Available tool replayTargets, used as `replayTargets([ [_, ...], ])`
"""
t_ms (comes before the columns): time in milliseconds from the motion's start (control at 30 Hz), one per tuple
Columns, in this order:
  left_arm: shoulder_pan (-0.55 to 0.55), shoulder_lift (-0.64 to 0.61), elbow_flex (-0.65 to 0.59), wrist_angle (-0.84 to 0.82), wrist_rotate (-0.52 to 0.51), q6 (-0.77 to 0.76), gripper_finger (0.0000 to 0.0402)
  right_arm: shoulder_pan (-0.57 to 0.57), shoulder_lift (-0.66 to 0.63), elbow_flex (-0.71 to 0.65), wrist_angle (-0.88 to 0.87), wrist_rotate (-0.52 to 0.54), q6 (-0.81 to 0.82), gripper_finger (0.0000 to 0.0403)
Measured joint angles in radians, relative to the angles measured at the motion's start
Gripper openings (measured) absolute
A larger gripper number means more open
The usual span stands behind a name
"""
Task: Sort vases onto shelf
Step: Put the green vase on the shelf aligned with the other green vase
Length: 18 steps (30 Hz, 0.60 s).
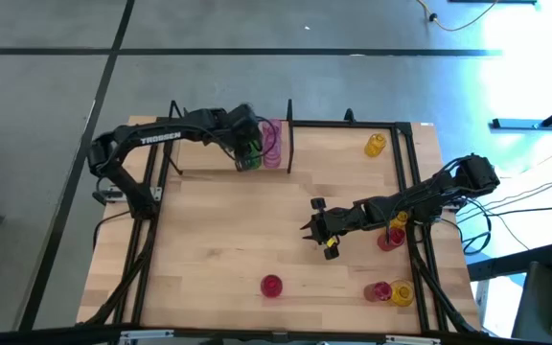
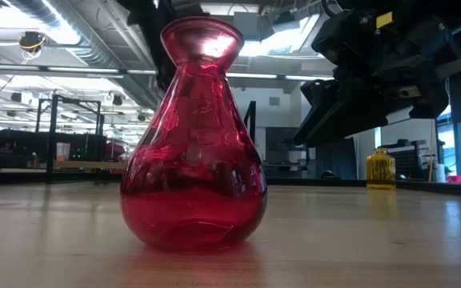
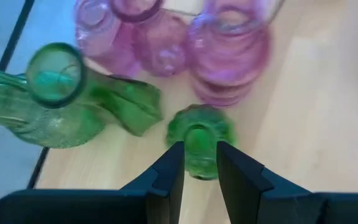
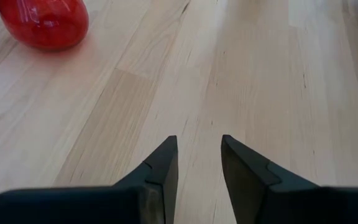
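Note:
My left gripper [image 1: 249, 153] [image 3: 199, 155] is at the shelf's [image 1: 333, 153] right half, part open just above a small green vase [image 3: 199, 146]. Beside it are two more green vases [image 3: 55, 93] and a cluster of pink vases [image 3: 229, 50] [image 1: 272, 144]. My right gripper [image 1: 310, 217] [image 4: 199, 152] hovers open over bare table at mid-right, touching nothing. A red vase [image 1: 271, 286] [image 2: 194, 152] [image 4: 42, 22] stands upright on its base near the near edge. A yellow vase [image 1: 376, 144] [image 2: 380, 168] stands on the table, right of the shelf. My left gripper holds nothing; the small green vase is beyond the tips of the two fingers [image 3: 173, 165], which come from above pointing down. The vase is upright. Whether its base rests on the shelf board I cannot tell.
A red and a yellow vase [image 1: 391, 235] sit under the right arm, and another red and yellow pair [image 1: 391, 292] is near the right near corner. The black upright divider [image 1: 289, 144] stands just right of the pink vases. Black rods [image 1: 415, 182] frame the table sides.

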Motion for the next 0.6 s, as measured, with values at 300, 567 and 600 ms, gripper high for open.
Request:
replayTargets([
  [300, -0.149, -0.015, -0.082, 0.039, 0.077, -0.078, 0.0086, 0.0, 0.0, 0.0, -0.005, -0.002, 0.009, 0.0108],
  [567, -0.2, -0.011, -0.246, 0.17, -0.005, -0.098, 0.0086, 0.0, 0.0, 0.0, 0.0, -0.003, 0.02, 0.0108],
  [600, -0.198, -0.011, -0.258, 0.189, -0.006, -0.098, 0.0086, 0.0, 0.0, 0.0, 0.001, -0.003, 0.021, 0.0108],
])
